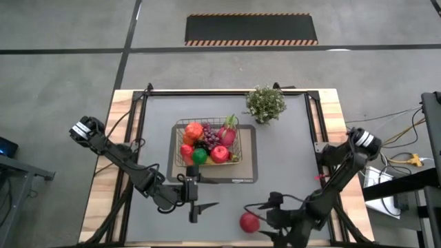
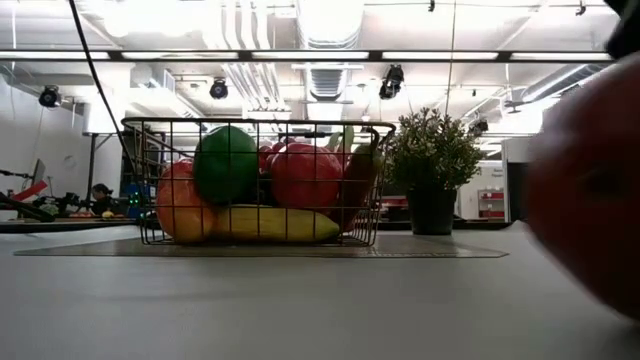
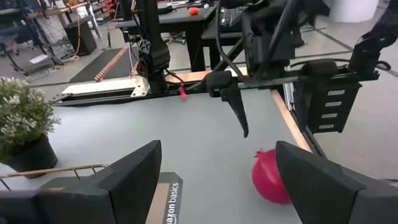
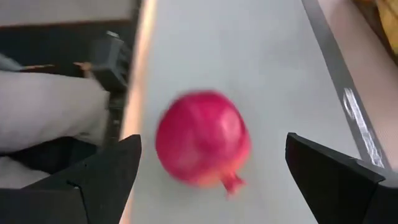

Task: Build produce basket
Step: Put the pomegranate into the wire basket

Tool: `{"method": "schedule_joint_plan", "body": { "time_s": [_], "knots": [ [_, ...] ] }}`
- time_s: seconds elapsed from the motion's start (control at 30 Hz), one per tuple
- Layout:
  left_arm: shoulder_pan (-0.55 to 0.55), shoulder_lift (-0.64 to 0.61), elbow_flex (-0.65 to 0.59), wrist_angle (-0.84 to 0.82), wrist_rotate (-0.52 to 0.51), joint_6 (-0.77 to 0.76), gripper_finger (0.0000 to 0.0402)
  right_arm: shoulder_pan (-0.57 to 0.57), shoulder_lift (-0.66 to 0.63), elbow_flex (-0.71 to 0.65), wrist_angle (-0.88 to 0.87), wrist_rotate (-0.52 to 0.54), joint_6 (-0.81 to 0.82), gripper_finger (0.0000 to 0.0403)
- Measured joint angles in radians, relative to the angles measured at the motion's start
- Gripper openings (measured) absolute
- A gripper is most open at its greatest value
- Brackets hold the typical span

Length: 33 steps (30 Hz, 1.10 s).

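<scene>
Right pincer spread wide just beside the loose red fruit at the bench's near edge, lined up to straddle it; basket mid-bench already heaped; left pincer released, idle nearby.

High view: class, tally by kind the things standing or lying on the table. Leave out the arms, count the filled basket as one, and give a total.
Wire basket: 1
Potted plant: 1
Dark mat: 1
Loose red fruit: 1
Total: 4
</scene>
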Motion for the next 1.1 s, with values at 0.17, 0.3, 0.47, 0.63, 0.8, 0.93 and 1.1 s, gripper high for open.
{"method": "schedule_joint_plan", "body": {
  "time_s": [0.17, 0.3, 0.47, 0.63, 0.8, 0.93, 1.1],
  "knots": [
    [0.000, 0.000, 0.001, 0.011, 0.000, 0.024, 0.0295, -0.007, 0.110, 0.142, -0.215, 0.002, 0.107, 0.0379],
    [-0.001, 0.000, 0.002, 0.011, 0.000, 0.056, 0.0295, -0.007, 0.147, 0.209, -0.251, -0.002, 0.052, 0.0379],
    [-0.002, 0.000, 0.002, 0.011, 0.000, 0.066, 0.0295, -0.022, 0.166, 0.235, -0.236, -0.063, -0.027, 0.0379],
    [-0.002, 0.000, 0.002, 0.007, 0.001, 0.066, 0.0295, -0.051, 0.196, 0.223, -0.243, -0.101, 0.022, 0.0379],
    [-0.002, 0.000, 0.002, 0.006, 0.002, 0.080, 0.0295, -0.067, 0.218, 0.222, -0.243, -0.103, 0.033, 0.0379],
    [-0.002, 0.000, 0.002, 0.006, 0.002, 0.091, 0.0295, -0.078, 0.218, 0.222, -0.240, -0.099, 0.052, 0.0379],
    [-0.004, 0.034, 0.001, 0.009, 0.010, 0.065, 0.0295, -0.100, 0.220, 0.216, -0.221, -0.095, 0.089, 0.0379]
  ]
}}
